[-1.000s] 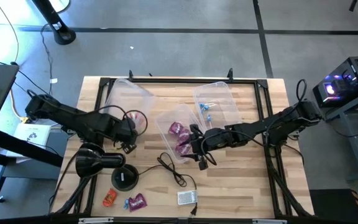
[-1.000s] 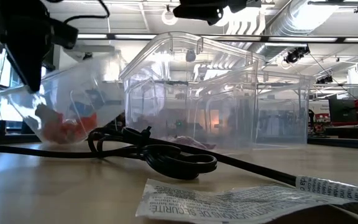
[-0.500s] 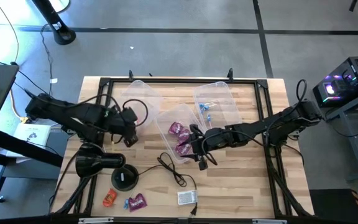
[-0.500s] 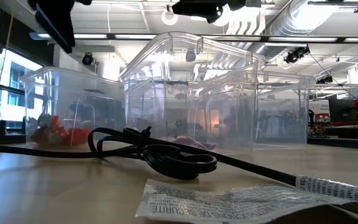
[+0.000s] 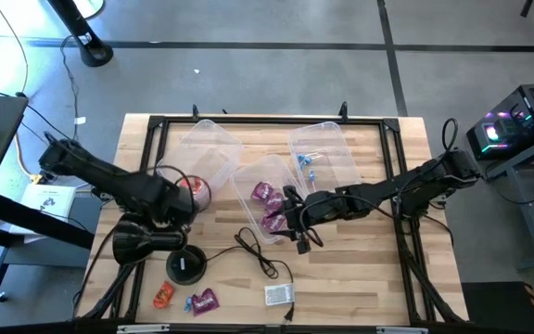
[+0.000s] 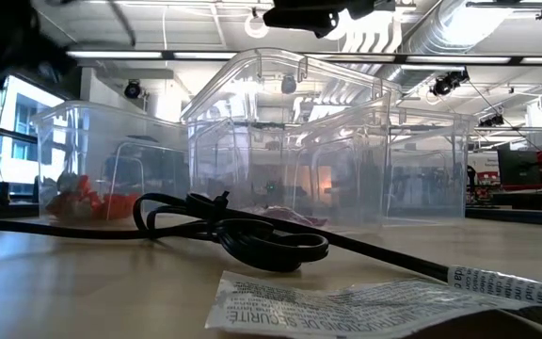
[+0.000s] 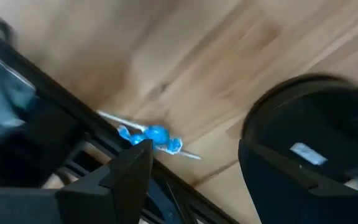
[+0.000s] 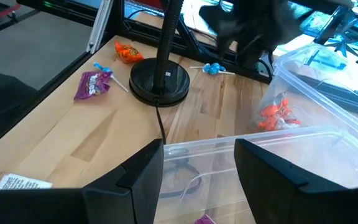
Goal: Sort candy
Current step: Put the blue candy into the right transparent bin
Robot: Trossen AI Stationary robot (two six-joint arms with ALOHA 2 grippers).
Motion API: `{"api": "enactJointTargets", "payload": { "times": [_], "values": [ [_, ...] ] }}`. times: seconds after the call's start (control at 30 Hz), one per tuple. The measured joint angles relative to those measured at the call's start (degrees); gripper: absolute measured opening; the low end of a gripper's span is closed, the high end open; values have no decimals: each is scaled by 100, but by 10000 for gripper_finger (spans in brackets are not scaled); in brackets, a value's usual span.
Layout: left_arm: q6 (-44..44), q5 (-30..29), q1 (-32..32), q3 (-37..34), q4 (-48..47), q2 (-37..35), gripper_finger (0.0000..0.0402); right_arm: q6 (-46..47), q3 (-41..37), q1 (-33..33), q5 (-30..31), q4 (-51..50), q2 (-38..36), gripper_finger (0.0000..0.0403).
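Note:
Three clear bins stand on the wooden table. The left bin [image 5: 202, 153] holds orange-red candy [image 5: 188, 183], the middle bin [image 5: 262, 199] purple candy [image 5: 267, 197], the right bin [image 5: 323, 153] light blue candy [image 5: 306, 165]. My left gripper [image 7: 194, 180] is open and points down over a blue candy [image 7: 154, 137], which lies on the wood by the table's left edge. My right gripper [image 8: 197, 180] hangs open over the middle bin's rim [image 8: 229, 140]. An orange candy [image 5: 162, 295] and a purple one [image 5: 204, 300] lie near the front left.
A black round base [image 5: 186, 264] and a black lamp-like head [image 5: 146, 239] sit near the left gripper. A black cable [image 5: 258, 250] loops across the middle of the table. A white printed packet [image 5: 279, 294] lies near the front edge.
The left bin, tilted a second ago, has settled flat on the table. My left gripper first went toward the far edge beside that bin, then swung back toward the table's near left, and has turned as it went. It has stayed open.

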Motion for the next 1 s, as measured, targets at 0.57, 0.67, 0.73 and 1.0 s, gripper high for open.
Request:
{"api": "enactJointTargets", "payload": {
  "times": [0.57,0.67,0.73,1.0],
  "values": [
    [-1000,-145,-818,-851,1122,380,229,37,-4,0,2,-111,2,193],
    [-629,-47,-1010,-849,2248,381,229,22,-4,0,2,-111,2,193],
    [-682,-6,-1107,-847,2789,384,229,2,-4,0,2,-109,2,193],
    [-1948,0,-1282,-862,970,682,229,43,-4,0,2,-111,4,193]
  ]
}}
